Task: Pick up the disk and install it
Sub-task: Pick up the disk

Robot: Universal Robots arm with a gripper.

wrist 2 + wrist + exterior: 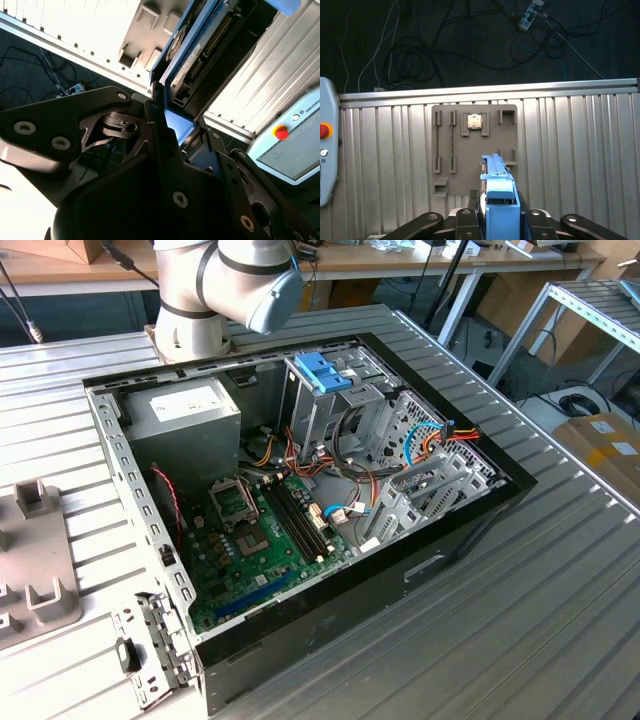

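One ribbed aluminium tabletop (560,600) carries everything I am working with. Past its far edge in the first wrist view, the dark floor (470,40) is strewn with cables. In the exterior view, workbenches (400,260) line the far side of the room.

An open computer case (480,530) lies on its side in the middle of the tabletop. Inside it I see:
- a green motherboard (260,550) across the bottom;
- a grey power supply box (185,410) in the far corner toward the exterior view's left;
- a metal drive cage (330,415) topped by a bare blue caddy handle (325,372), with bundles of wires (345,480) beside it.

A grey fixture plate (40,580) lies apart from the case on the exterior view's left. One of its pockets holds a small square chip (473,121).

My end effector (499,212) is clamped on the disk (497,185), which hangs edge-on in the air over the tabletop near that plate, clear of the case. A teach pendant (290,145) with a red button (281,133) lies nearby.
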